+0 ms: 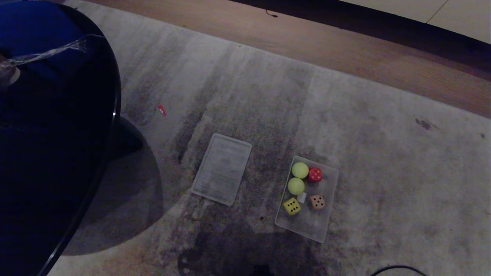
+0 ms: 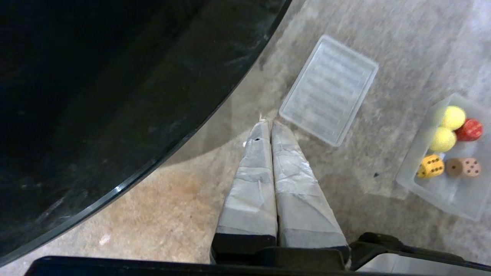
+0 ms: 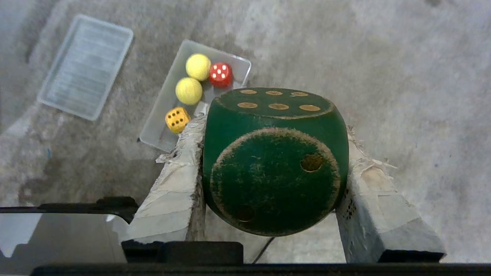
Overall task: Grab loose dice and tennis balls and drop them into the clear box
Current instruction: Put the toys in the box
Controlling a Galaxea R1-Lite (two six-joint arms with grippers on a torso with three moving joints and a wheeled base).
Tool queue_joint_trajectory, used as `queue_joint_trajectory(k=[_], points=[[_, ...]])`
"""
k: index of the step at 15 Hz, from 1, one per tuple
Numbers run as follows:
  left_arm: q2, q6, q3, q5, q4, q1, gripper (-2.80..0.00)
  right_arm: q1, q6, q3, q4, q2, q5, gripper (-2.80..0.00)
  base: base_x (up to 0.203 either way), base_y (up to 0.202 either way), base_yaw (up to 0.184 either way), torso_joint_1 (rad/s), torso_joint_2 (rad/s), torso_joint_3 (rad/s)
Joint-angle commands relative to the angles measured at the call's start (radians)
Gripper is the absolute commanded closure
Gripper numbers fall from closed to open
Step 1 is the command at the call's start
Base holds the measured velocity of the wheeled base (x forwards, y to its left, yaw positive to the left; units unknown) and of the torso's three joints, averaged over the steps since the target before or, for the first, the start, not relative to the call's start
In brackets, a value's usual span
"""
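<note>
1. Clamping the dark green die (image 3: 274, 161), the right gripper (image 3: 273, 153) has 2 taped fingers (image 3: 172, 191) pressed on opposite faces; die off the carpet, pips showing on its top face.
2. Left gripper (image 2: 268, 128): taped fingers pressed together, nothing between them, above the carpet by the black table edge (image 2: 153, 165).
3. Clear box (image 1: 321, 226) on the grey carpet (image 1: 383, 161), near-centre right.
4. Inside it: 2 tennis balls (image 1: 300, 170) on the left side, red die (image 1: 315, 174) touching the far ball, yellow die (image 1: 292, 206) and tan die (image 1: 317, 202) nearer.
5. Ribbed lid (image 1: 222, 168) lies flat, left of the box, apart from it.
</note>
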Motion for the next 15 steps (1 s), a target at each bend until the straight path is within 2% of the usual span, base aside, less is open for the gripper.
queue_joint_trajectory(k=[1,15], points=[[0.000,-0.002,0.000,0.000,0.000,0.000,0.00,0.000,0.000,0.009,0.000,0.001,0.001,0.00,0.000,0.000,0.000,0.003,0.01,-0.198],[0.000,-0.003,0.000,0.001,0.000,0.000,0.00,0.000,0.000,0.009,0.000,0.001,0.001,0.00,0.000,0.000,0.000,0.002,0.00,-0.196]])
